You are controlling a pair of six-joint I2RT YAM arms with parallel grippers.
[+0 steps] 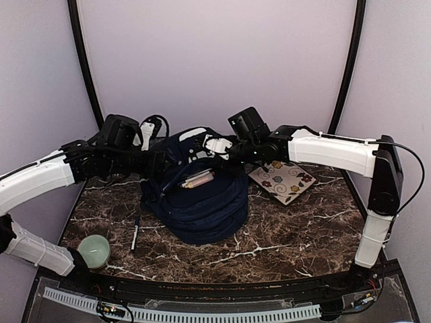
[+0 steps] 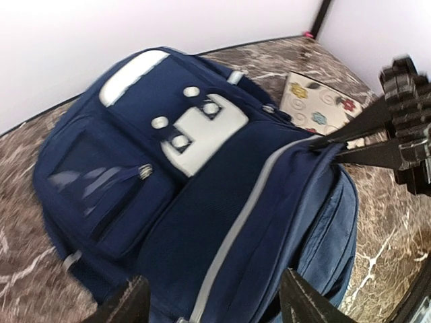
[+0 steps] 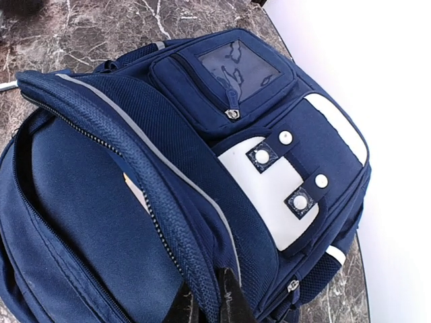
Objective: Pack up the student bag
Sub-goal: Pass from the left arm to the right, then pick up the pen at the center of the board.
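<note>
Pinching student bag (image 3: 87, 195) rim with right end effector (image 3: 209, 299), propping mouth open for loading; hovering left end effector (image 2: 215, 303) agape, seemingly empty.

The top camera looks down from above and behind over the brown marble table (image 1: 289, 235). Both wrist cameras face, near and from opposite sides, the navy-blue fabric backpack (image 1: 202, 208) that all views share.

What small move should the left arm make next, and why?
Probably swing the open, empty left gripper toward the pen lying on the table left of the student bag, since the right gripper pinches the bag's rim, holding the mouth open.
</note>
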